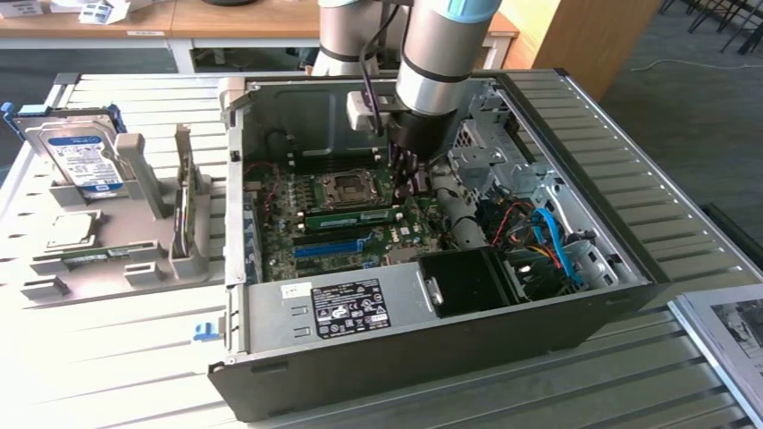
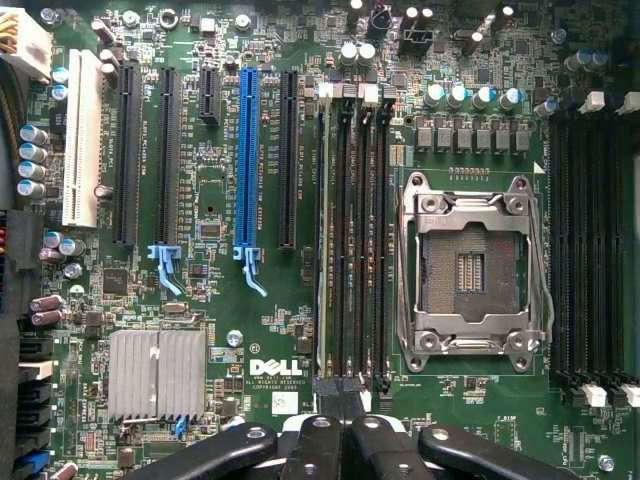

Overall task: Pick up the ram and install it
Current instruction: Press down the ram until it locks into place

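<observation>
Your gripper [image 2: 345, 428], fingers pressed together on nothing, hangs over one end of the slot bank [image 2: 365, 240]; the ram [image 2: 324, 240] sits edge-up in the slot farthest from the CPU socket [image 2: 470, 265], long axis running away from the fingertips.

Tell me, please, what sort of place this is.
Probably a robotics lab for computer assembly: a robot arm reaches into an open desktop case on a slatted metal table, with a hard drive in a grey holder beside it.
</observation>
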